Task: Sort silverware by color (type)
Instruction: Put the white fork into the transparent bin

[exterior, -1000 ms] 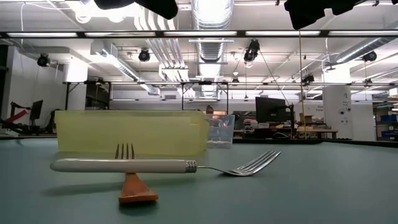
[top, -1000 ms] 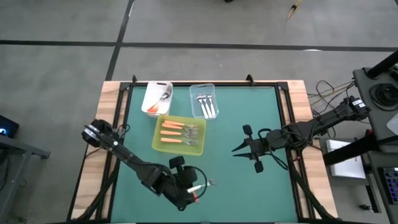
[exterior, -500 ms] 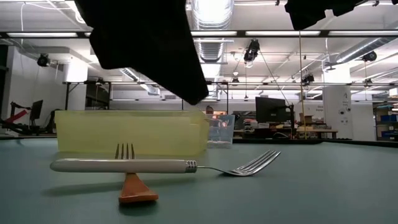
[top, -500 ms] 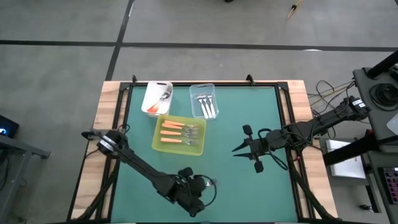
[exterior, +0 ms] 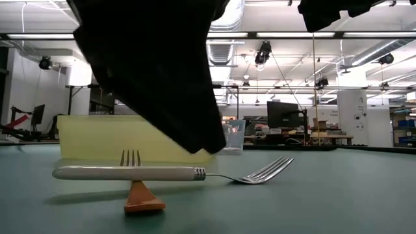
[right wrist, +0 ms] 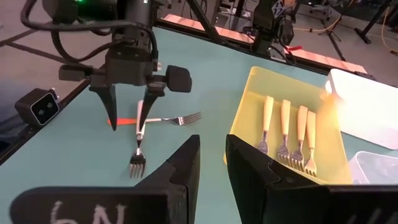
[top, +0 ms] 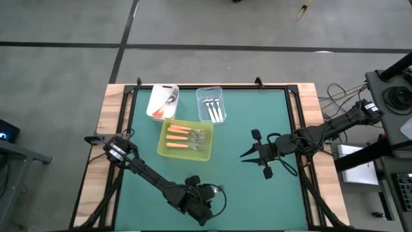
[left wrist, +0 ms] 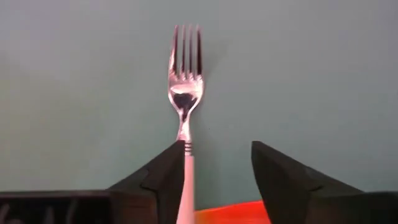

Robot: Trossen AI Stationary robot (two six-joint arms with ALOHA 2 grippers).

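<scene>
- Two forks lie crossed near the table's front edge: white-handled fork (exterior: 130,173) atop orange-handled fork (exterior: 138,195).
- Left gripper (left wrist: 217,180) hangs spread, straddling the white handle; closing comes next, probably.
- Right gripper (top: 246,154) waits mid-table, fingers slightly apart, empty.

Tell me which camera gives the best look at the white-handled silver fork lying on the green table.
The low view: the white-handled silver fork lies in full side profile across an orange handle. The left wrist view shows its tines and neck; the right wrist view shows it small; in the high view the left arm covers it.
</scene>
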